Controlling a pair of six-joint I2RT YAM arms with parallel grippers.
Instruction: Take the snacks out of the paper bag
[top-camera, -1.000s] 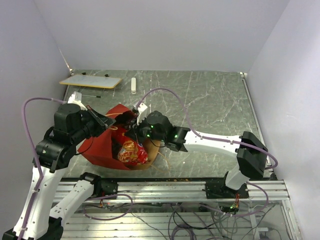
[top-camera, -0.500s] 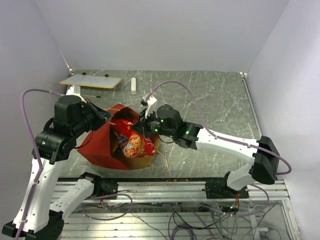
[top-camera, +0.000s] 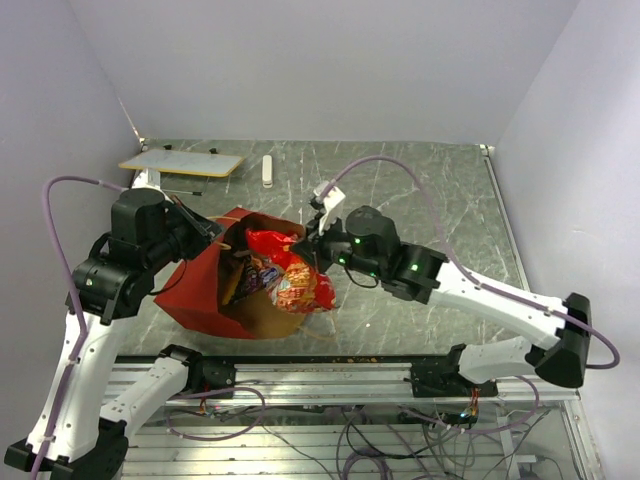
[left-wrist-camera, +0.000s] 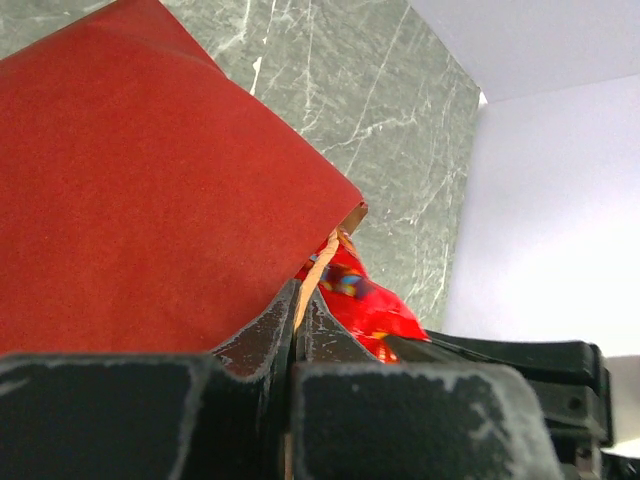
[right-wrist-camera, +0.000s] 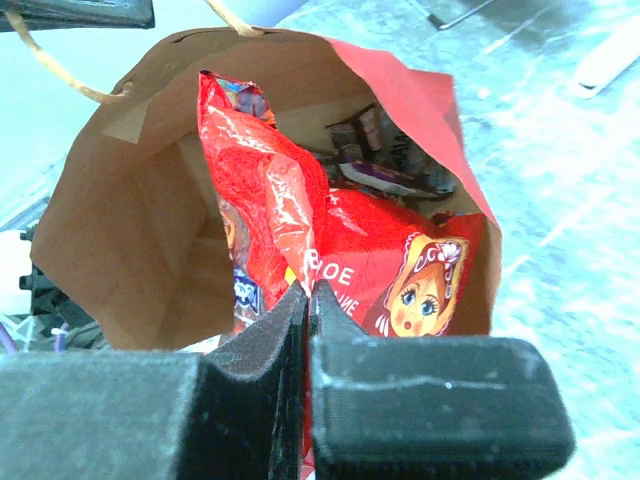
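The paper bag (top-camera: 200, 290) lies tilted on the table, red outside, its brown inside (right-wrist-camera: 120, 230) facing right. My left gripper (top-camera: 212, 233) is shut on the bag's paper handle; the tan cord runs between its fingertips (left-wrist-camera: 298, 300). A large red snack bag (top-camera: 298, 280) with a doll's face (right-wrist-camera: 425, 285) sticks halfway out of the mouth. Shut on a fold of it is my right gripper (right-wrist-camera: 308, 295), which stands just right of the mouth (top-camera: 314, 247). Small dark and purple wrappers (right-wrist-camera: 380, 160) lie deeper inside.
A flat white board (top-camera: 182, 162) and a small white stick (top-camera: 267, 170) lie at the back left, with a thin dark pen (top-camera: 180, 192) near them. Crumbs (top-camera: 350, 355) dot the near edge. Walls close in on the left, back and right.
My right gripper has drawn back to the right, pulling the red snack bag partway out of the mouth. My left gripper kept its hold on the handle and lifted it slightly.
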